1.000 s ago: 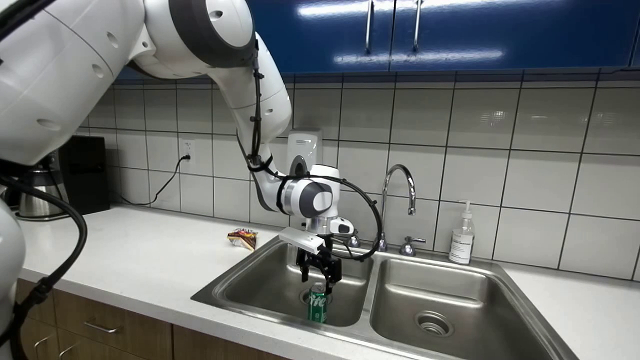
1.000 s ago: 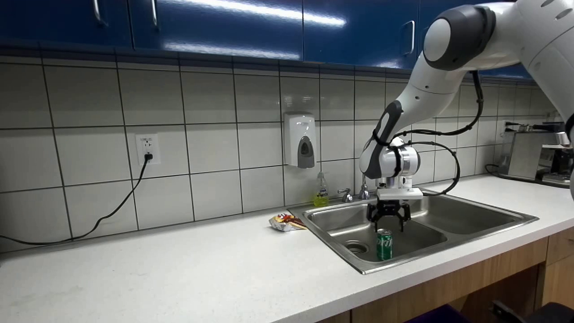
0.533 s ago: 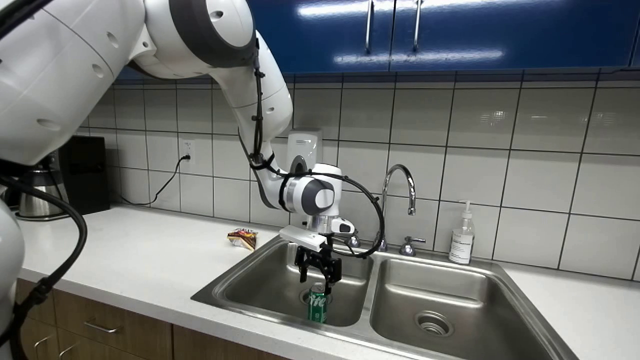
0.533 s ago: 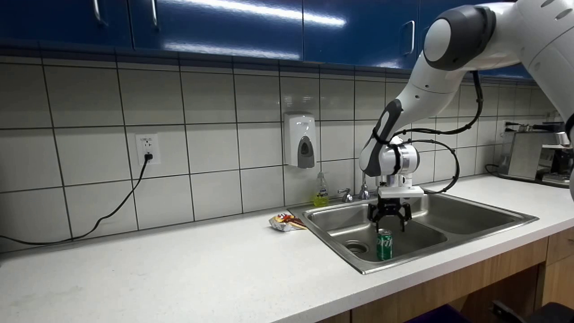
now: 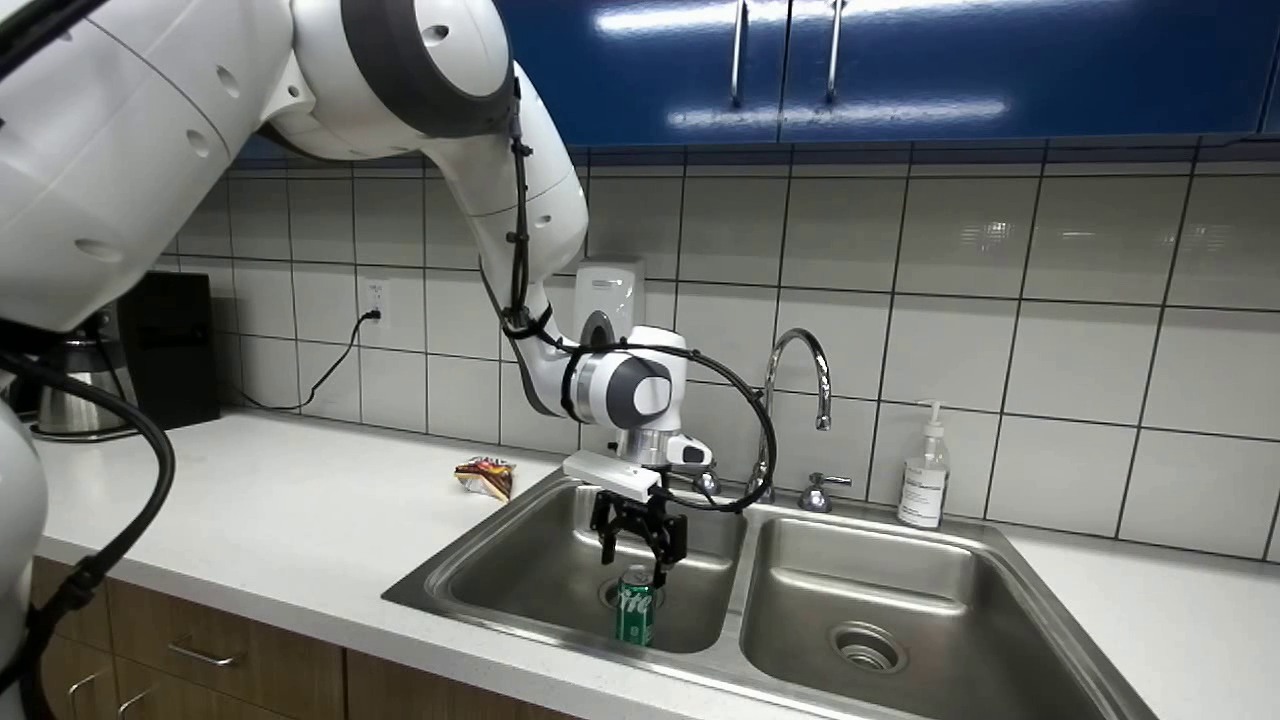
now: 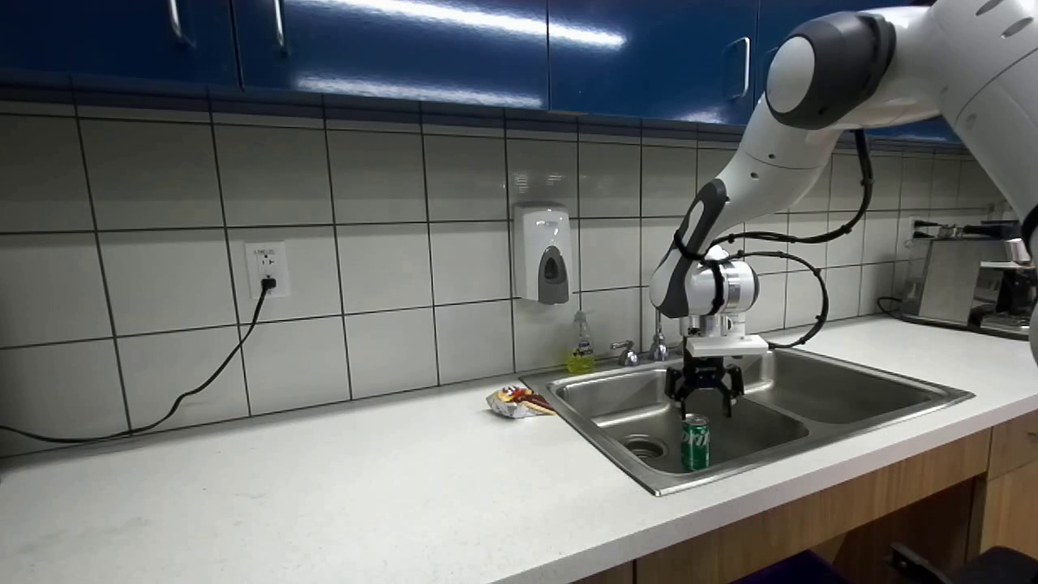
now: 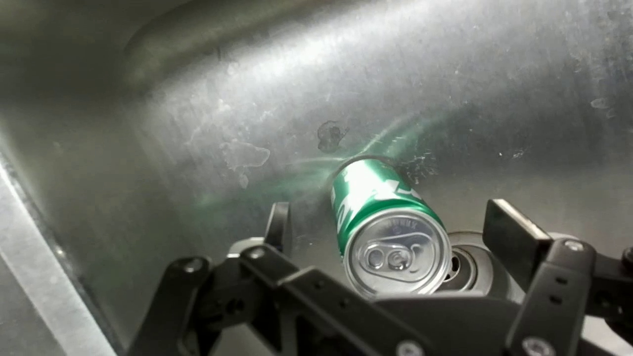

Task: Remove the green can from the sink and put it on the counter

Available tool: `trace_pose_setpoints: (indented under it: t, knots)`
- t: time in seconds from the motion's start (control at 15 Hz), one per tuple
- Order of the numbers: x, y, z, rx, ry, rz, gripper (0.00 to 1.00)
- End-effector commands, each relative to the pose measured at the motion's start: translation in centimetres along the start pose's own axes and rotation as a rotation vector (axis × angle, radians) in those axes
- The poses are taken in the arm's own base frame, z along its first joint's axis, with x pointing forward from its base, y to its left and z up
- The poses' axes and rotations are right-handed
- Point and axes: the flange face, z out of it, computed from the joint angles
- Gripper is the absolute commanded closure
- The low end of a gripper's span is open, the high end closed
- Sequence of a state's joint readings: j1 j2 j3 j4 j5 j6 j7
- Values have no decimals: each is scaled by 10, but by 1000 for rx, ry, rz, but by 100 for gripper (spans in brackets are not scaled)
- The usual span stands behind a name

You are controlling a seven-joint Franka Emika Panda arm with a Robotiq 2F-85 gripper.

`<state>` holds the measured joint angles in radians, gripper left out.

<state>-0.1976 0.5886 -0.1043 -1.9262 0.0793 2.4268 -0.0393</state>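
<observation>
The gripper (image 6: 705, 408) hangs over the sink (image 5: 742, 605), fingers (image 7: 512, 237) wide apart; in the wrist view the green can (image 7: 388, 222) shows between them, touching neither. It stands upright in 1 of the 2 basins, near the drain (image 7: 464, 269), on steel with pale marks and a green sheen. A tap (image 5: 823, 400) rises behind. Around the sink runs a white counter (image 6: 324, 503), a snack bag (image 6: 519, 401) by the rim, a pump bottle (image 5: 922, 490) at the back. Above are pale wall tiles (image 6: 381, 268), a soap dispenser (image 6: 542, 251) and blue cupboards (image 6: 405, 49); wooden drawers (image 5: 220, 630) sit below
</observation>
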Motion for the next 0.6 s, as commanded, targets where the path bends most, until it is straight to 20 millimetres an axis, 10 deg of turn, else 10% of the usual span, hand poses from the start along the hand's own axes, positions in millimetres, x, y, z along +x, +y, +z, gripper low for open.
trace_pose_setpoints:
  t: [0.0, 0.53]
  knots:
    - [7, 5, -2, 19, 7, -47, 0]
    - [2, 1, 0, 0, 3, -29, 0]
